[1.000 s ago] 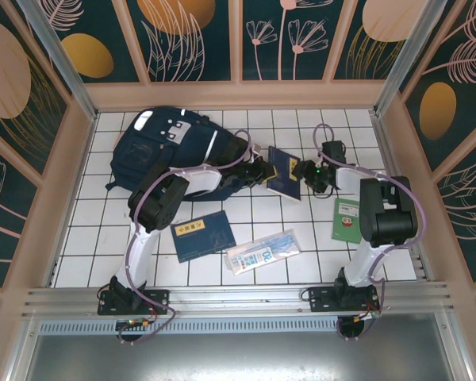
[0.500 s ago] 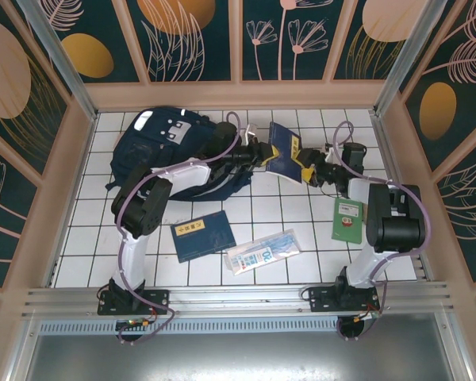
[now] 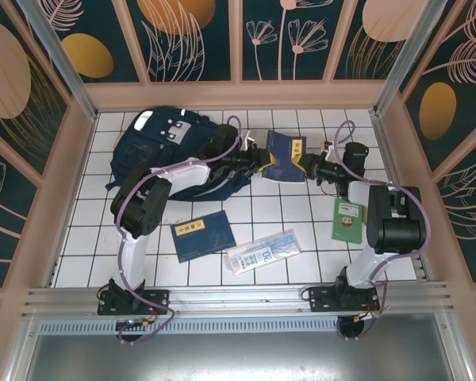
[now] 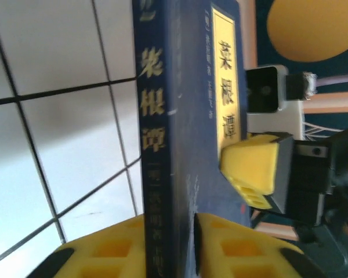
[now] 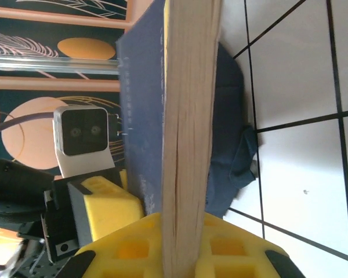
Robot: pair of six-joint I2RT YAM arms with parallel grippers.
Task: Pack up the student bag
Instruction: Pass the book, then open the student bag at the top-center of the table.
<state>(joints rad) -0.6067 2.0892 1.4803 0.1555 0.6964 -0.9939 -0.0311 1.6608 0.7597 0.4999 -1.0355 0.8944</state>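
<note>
My left jaws were opening around the spine edge of a thick dark blue book [image 3: 284, 149] with a yellow title label, one yellow pad [image 4: 104, 255] beside each cover. My right jaws were clamped on the opposite side of the same book, where the cream page block [image 5: 188, 116] stood between their yellow pads [image 5: 243, 246]. In the left wrist view, one right-side pad [image 4: 252, 168] pressed on the labelled cover.

The book was held between both arms over the white tiled surface [image 3: 254, 208], tilted, just right of the student bag [image 3: 170, 147] and outside it. The student bag, a large dark navy fabric backpack with white stripes, lay at the far left of the surface, partly under my left arm.

Lying flat nearer the arm bases were:
- a medium blue book [image 3: 202, 236]
- a clear printed packet [image 3: 262, 252]
- a green book [image 3: 347, 220], beside my right arm
</note>
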